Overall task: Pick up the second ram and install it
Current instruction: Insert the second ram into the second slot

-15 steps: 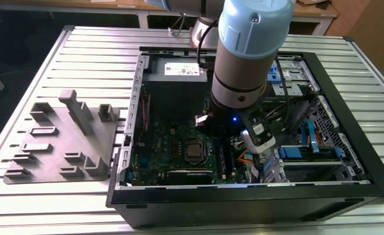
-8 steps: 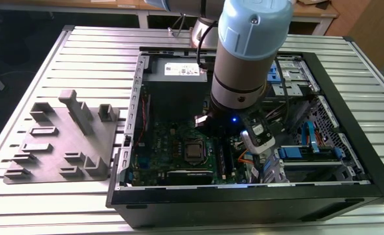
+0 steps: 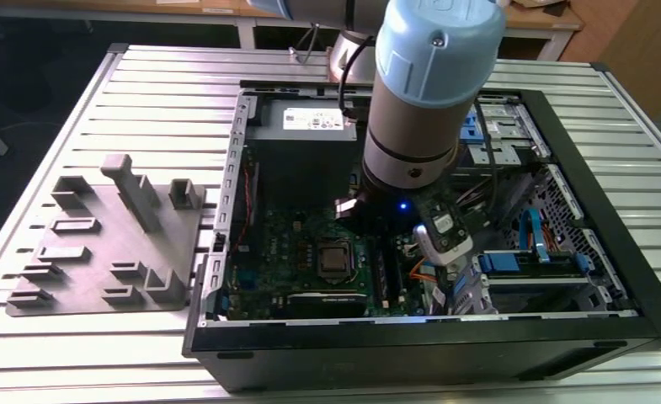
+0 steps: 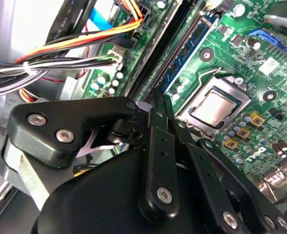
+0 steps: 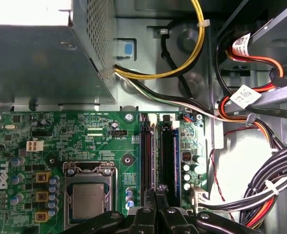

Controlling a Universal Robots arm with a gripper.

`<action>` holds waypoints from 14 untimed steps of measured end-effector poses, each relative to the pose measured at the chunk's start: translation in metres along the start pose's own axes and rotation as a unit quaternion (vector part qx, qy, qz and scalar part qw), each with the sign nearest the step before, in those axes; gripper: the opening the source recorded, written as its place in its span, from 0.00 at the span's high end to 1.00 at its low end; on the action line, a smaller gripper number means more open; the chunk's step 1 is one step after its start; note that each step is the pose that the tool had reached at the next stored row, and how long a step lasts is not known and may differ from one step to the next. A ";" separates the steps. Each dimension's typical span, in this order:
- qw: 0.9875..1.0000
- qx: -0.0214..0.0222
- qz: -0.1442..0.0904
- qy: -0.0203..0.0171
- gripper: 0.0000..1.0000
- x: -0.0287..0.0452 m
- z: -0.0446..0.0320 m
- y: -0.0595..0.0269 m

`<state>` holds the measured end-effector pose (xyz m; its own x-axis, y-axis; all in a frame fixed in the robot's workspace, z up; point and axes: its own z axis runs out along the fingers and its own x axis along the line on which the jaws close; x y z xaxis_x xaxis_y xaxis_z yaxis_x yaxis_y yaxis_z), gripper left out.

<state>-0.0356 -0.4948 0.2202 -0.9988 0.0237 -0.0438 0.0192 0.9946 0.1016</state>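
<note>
reaches down into an open computer case [image 3: 633, 278] with the end effector [image 5: 156, 188], fingers [image 4: 158, 105] drawn narrow, almost together, apparently pinching a thin long edge taken for the second ram [image 5: 154, 153]. holds that strip in line with the black memory slots [image 5: 167, 156], between two of them, running straight away from the fingertips toward the white latches at the far end. cannot tell whether seated in a slot or just above it. hangs close over the green motherboard [image 5: 99, 141], with the silver processor socket [image 5: 87, 200] just beside the fingers on one side and a bundle of black, red and orange cables [image 5: 260, 195] on the other. sits beneath a grey metal box [image 5: 36, 63] with yellow and black wires trailing from it. in the exterior view, stands on a slatted metal worktop [image 3: 139, 93], case lying on its side with the open face up, the arm [image 3: 426, 93] in grey and pale blue coming down into its middle. lies toward the exterior view's left, a grey fixture plate [image 3: 105, 244] with raised blocks, just beside the case and well apart from the end effector. beyond the worktop, wooden furniture [image 3: 633, 34] and a dark floor.
</note>
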 end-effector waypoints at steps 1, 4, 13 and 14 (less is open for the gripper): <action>1.000 0.000 0.000 0.000 0.92 0.0001 0.0004 -0.0001; 1.000 0.000 0.000 0.000 0.92 0.0006 0.0018 -0.0002; 1.000 0.000 0.000 0.000 0.92 0.0009 0.0032 -0.0003; 1.000 0.000 0.000 0.000 0.92 0.0009 0.0032 -0.0003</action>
<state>-0.0363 -0.4948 0.2169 -0.9988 0.0238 -0.0438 0.0192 0.9947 0.1013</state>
